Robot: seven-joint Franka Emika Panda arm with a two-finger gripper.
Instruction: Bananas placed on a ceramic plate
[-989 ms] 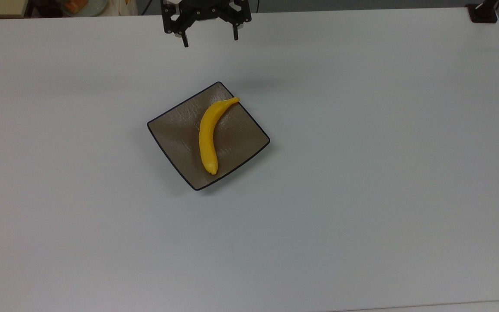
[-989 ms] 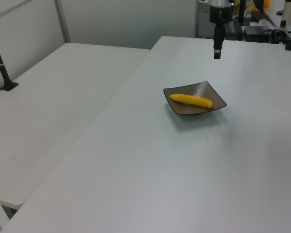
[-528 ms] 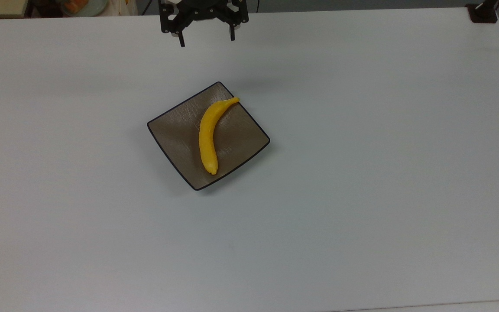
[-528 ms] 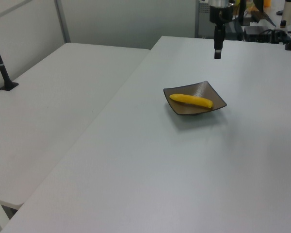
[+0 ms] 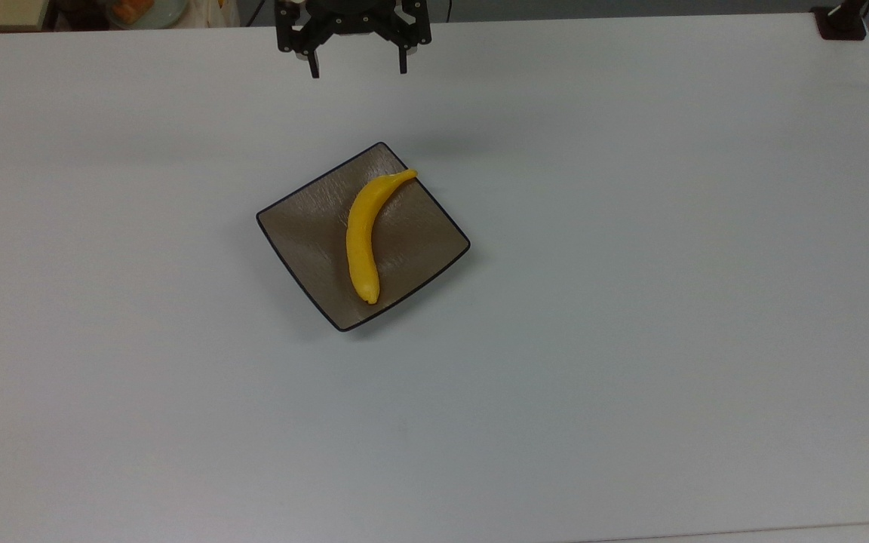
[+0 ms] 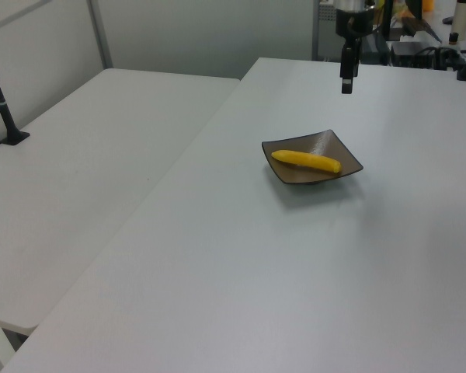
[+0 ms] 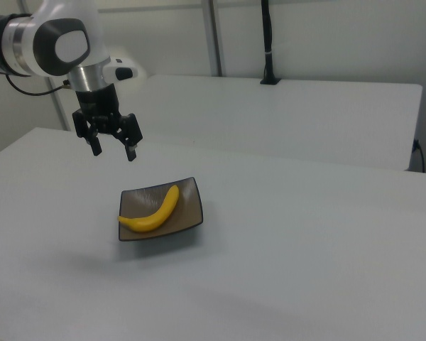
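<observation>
Now the banana [image 5: 360, 237] lies across the plate [image 5: 306, 234], its stem end reaching the plate's rim at the corner toward the top view's upper right, its blunt end near the opposite edge. Well above and apart from the plate hangs the gripper [image 5: 358, 73], fingers spread wide and holding nothing. Around the plate on every side is the white table [image 5: 631, 302].

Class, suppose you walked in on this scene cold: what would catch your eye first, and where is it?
The yellow banana lying across the brown square plate, mid-table. Next, the robot's black hand, open and empty, hanging in the air beyond the plate, apart from both.
</observation>
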